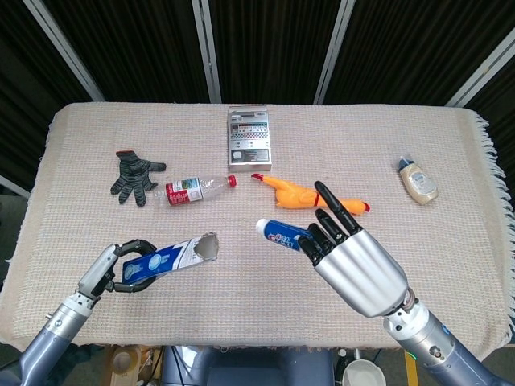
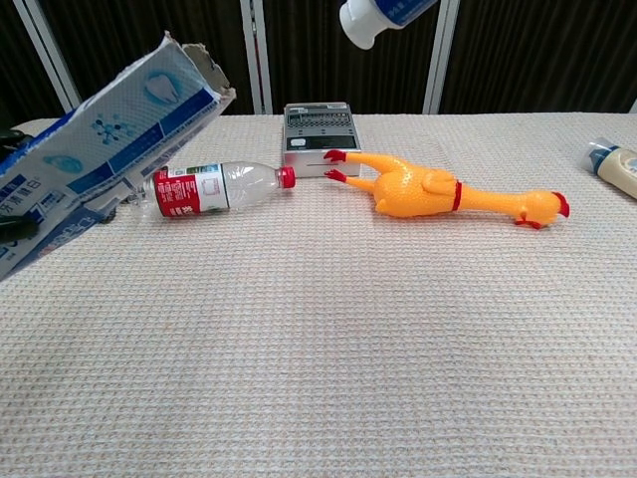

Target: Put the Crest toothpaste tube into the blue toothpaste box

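The Crest toothpaste tube (image 1: 283,236) is held above the table in the right hand (image 1: 354,261), cap end pointing left toward the box. The fingers (image 1: 320,235) are wrapped around the tube's rear portion; only the capped front half projects clear of them. In the chest view the white cap shows at the top edge of frame, well above the cloth.

The blue toothpaste box (image 1: 170,259) is gripped by the left hand (image 1: 113,272) at its closed end, fingers curled around it. The box is raised off the table and tilted, its torn open mouth facing right and upward toward the tube. Tube and box are apart; the cap has not reached the mouth.

Judgement: the insertion step is pending, and alignment is the main risk. The mouth's flaps are ragged and partly folded, so the cap could catch on an edge and buckle the card rather than enter. The box is held only at its far end, so a push from the tube may pivot or slide it in the grip. The right hand's fingers cover much of the tube and may meet the box rim before the tube is fully in.

On the table beyond lie a rubber chicken (image 1: 304,195), a plastic bottle (image 1: 195,190), a work glove (image 1: 134,177), a grey device (image 1: 249,137) and a small squeeze bottle (image 1: 418,180).
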You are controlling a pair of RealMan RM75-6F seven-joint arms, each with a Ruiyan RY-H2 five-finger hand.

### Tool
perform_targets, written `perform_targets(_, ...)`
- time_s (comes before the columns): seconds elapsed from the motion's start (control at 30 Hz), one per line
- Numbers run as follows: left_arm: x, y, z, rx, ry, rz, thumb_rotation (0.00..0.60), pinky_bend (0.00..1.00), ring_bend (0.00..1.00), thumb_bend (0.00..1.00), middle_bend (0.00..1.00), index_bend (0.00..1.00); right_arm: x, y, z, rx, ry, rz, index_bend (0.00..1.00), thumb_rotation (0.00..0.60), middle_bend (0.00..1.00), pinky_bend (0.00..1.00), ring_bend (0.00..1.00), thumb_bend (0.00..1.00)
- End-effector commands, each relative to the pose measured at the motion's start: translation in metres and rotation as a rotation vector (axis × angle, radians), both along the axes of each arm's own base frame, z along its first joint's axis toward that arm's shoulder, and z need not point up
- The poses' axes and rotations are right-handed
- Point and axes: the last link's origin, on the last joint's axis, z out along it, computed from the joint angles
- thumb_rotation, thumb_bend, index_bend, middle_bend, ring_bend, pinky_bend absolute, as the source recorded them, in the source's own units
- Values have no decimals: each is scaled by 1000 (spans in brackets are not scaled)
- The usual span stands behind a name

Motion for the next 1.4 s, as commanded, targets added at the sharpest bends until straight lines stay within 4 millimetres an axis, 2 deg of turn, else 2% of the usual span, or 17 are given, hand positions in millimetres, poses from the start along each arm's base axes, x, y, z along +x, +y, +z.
perform_targets(0.03,-1,1,-1,-3,3,2,600,367,301,380,438,558,-1,1,0,1,-5,-4,652,600,614,16,375,409)
perform_targets(0.37,2,3,-11,-18,4,2,600,367,301,380,438,559,0,5,1,20,-48,13,652,600,615,16,375,409)
perform_targets(0.67,-2,11,-3,44,10,23,600,367,301,381,442,563,-2,15,-3,59,-78,38,660,600,617,16,378,411)
perform_targets(0.83,2,15,-5,40,16,18,600,367,301,381,441,563,-1,16,-8,78,-86,44,661,600,617,16,378,411)
perform_targets(1.4,30,53,-29,44,97,1,600,368,301,363,447,574,3,12,-22,103,-91,27,662,600,618,16,378,419)
